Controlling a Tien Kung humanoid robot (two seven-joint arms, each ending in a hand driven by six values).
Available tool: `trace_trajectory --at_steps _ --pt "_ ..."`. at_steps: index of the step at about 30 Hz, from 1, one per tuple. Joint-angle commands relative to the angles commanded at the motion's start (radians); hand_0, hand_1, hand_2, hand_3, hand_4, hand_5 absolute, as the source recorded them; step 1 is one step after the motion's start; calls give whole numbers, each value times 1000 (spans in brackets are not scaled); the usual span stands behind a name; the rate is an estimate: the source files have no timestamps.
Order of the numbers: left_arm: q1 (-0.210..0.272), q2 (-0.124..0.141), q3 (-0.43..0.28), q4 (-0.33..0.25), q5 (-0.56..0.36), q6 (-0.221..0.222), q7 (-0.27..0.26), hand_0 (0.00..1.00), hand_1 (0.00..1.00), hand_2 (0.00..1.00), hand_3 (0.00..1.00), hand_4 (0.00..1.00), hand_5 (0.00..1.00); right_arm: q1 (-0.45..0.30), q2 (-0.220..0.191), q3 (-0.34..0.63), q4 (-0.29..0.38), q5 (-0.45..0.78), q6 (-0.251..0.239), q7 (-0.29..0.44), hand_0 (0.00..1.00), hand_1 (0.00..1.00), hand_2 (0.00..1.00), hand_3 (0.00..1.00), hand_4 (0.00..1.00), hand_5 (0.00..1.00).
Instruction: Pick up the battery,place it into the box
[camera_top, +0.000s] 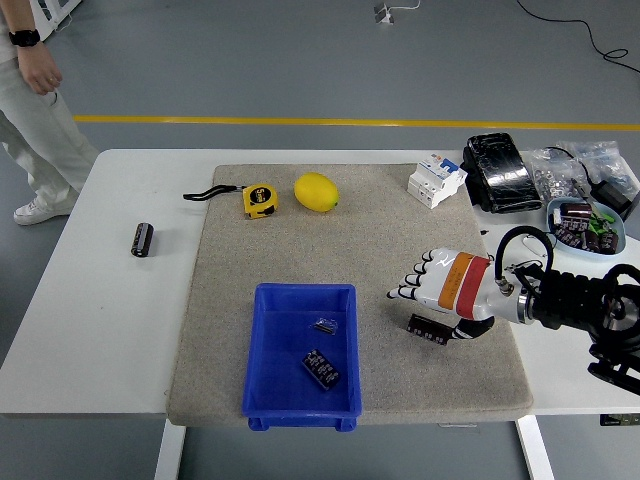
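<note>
**Right hand poised over the next battery**

The white-shelled right hand (440, 291) hovers low over the dark cylindrical battery (428, 329) on the grey felt mat (260, 250), fingers spread, gripping nothing, seemingly lined up for a grab. The blue plastic box (262, 340), just left of it, already holds a similar battery (321, 367) and a smaller dark piece (325, 324). The left hand isn't visible.

This looks like a robotics lab or test workshop: a plain white counter (110, 330) with a grey felt mat (400, 215) stands on a smooth grey floor (300, 60) marked by a yellow tape line (300, 122). Bagged small parts (560, 172), a white circuit breaker block (437, 180) and loose black cables (590, 35) lie about.
</note>
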Motion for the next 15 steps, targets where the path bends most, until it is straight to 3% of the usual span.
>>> trace_trajectory --at_steps 15 --pt "-2 0 -3 -1 8 -8 2 678 629 680 625 621 700 22 9 -21 -32 0 17 47 549 654 786 870 956 172"
